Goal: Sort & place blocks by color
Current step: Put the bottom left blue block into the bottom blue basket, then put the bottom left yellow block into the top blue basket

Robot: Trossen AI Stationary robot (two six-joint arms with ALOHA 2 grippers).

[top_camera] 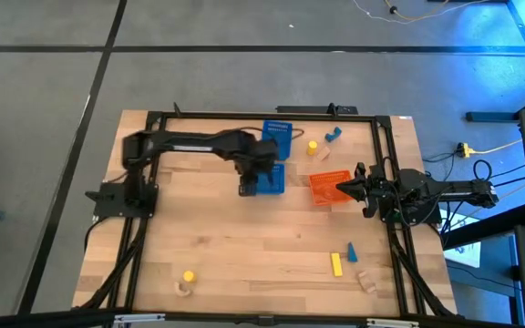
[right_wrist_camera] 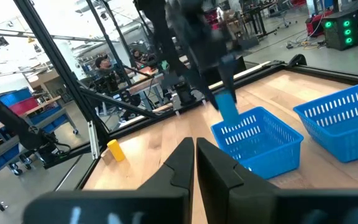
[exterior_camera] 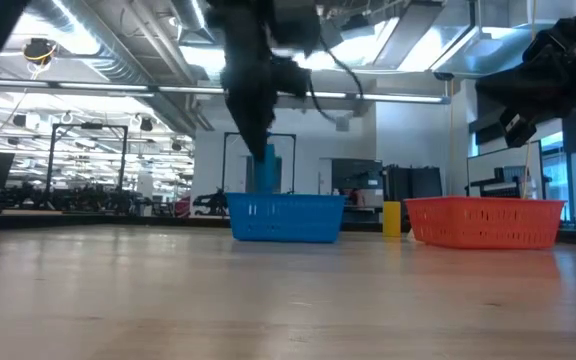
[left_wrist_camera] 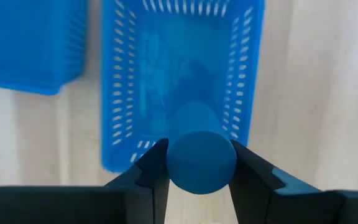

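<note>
Left gripper [left_wrist_camera: 199,168] clamps blue cylinder [left_wrist_camera: 201,158], long axis pointing down into blue basket [left_wrist_camera: 120,93] at frame centre, directly over its opening | release drops it in, judged | right gripper [right_wrist_camera: 195,155] fingers together, empty, parked over orange basket [top_camera: 322,191] right of centre

A blue cylinder [left_wrist_camera: 201,158] is hanging upright over a blue basket [left_wrist_camera: 124,93]. Yellow, blue and wooden blocks [top_camera: 340,260] are lying scattered near the table's edges.
</note>
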